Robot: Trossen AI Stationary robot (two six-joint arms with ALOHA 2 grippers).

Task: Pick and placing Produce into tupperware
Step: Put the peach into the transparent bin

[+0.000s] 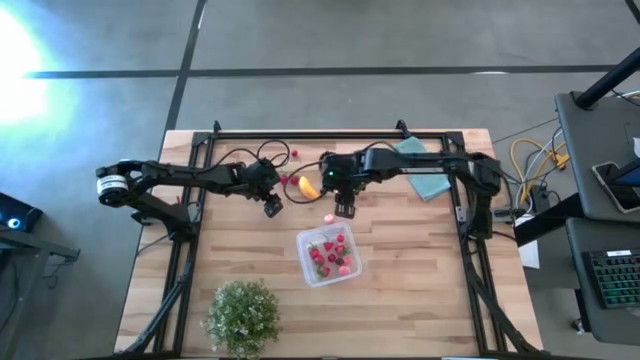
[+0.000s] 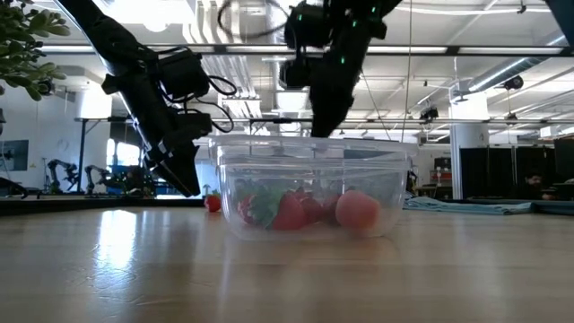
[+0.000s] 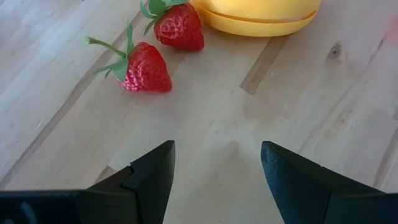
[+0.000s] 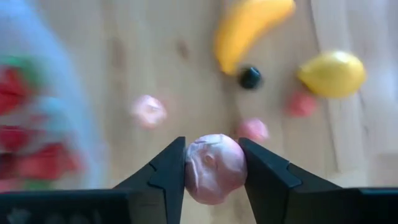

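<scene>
My right gripper (image 4: 214, 163) is shut on a round pink berry (image 4: 214, 168) above the table, just behind the tupperware (image 1: 328, 256), a clear box with several red and pink pieces inside. Below the gripper lie a banana (image 4: 249, 31), a lemon (image 4: 331, 73), a dark berry (image 4: 250, 77) and loose pink pieces (image 4: 149, 111) on the wood. My left gripper (image 3: 217, 155) stands open over bare wood, left of the banana (image 1: 308, 186), near two strawberries (image 3: 146, 67) lying on their sides. My right gripper pinches the pink berry between its two fingers, one on each of the berry's opposite sides (image 4: 191, 169). The fingers slant down from above. The berry is lifted clear of the table.
A bushy green plant (image 1: 242, 315) stands at the near edge, left of the tupperware. A teal cloth (image 1: 425, 172) lies at the far right under the right arm. One red berry (image 1: 295, 153) lies near the far edge. Bare wood lies right of the tupperware.
</scene>
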